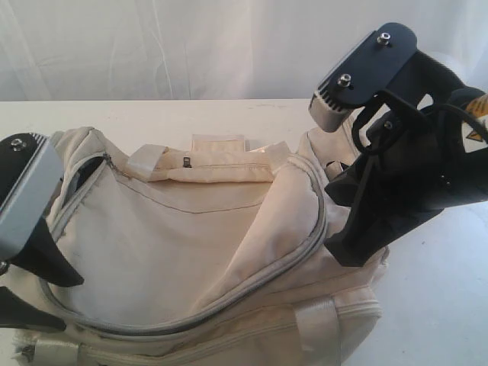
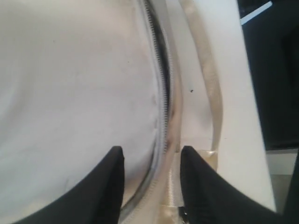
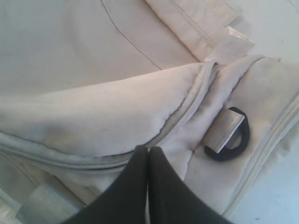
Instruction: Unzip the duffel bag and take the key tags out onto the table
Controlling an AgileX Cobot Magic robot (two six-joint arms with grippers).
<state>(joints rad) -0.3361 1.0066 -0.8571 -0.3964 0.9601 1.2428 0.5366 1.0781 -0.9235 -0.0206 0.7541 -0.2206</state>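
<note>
The cream duffel bag lies on the white table and fills most of the exterior view. Its grey zipper curves round the top flap. In the left wrist view a narrow dark gap shows along the zipper. My left gripper is at the bag's left end, open, its fingers either side of the zipper line with nothing between them. My right gripper is at the bag's right end, shut, its tips pressed together against the fabric by the zipper. The key tags are hidden.
A black D-ring on a webbing tab sits close beside the right gripper's tips. Pale webbing straps lie across the bag's top. A white curtain hangs behind the table. A table edge runs next to the bag's left end.
</note>
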